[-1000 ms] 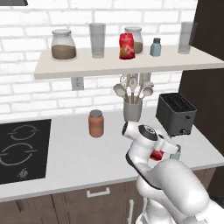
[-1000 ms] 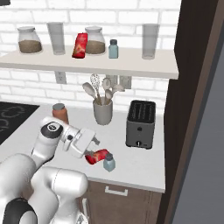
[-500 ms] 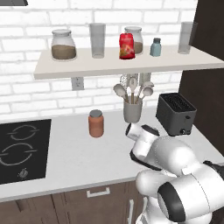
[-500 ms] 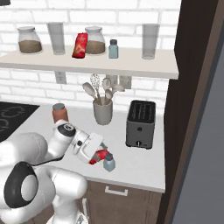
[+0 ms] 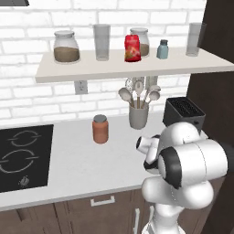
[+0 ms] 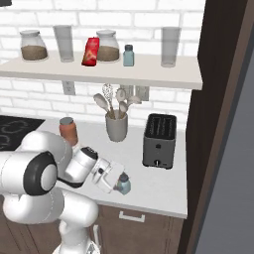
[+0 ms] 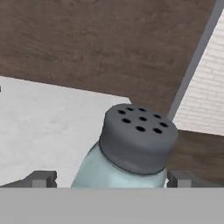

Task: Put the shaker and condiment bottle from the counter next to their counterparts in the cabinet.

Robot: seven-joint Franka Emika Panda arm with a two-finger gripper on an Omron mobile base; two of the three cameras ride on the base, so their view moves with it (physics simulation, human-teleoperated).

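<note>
The pale blue shaker [image 7: 131, 148] with its grey holed cap [image 6: 123, 184] stands on the white counter near the front edge. My gripper [image 7: 110, 180] is open, with one dark fingertip [image 7: 41, 179] on each side of the shaker, apart from it. In the right base view the gripper [image 6: 115, 182] is low over the counter, right against the shaker. The counter's condiment bottle is hidden behind my hand. On the cabinet shelf [image 5: 114, 68] stand the counterparts: a red bottle [image 5: 132, 48] and a blue shaker [image 5: 162, 49].
An orange-brown jar [image 5: 100, 129], a utensil holder [image 5: 138, 116] and a black toaster [image 6: 159, 141] stand on the counter behind my hand. A cooktop [image 5: 23, 155] lies at left. Glass jars and tall glasses share the shelf. A dark tall panel [image 6: 218, 124] bounds the right.
My arm has swung down and to the right, bringing the open hand up to the shaker. The red bottle beside the shaker has gone out of sight behind the hand.
</note>
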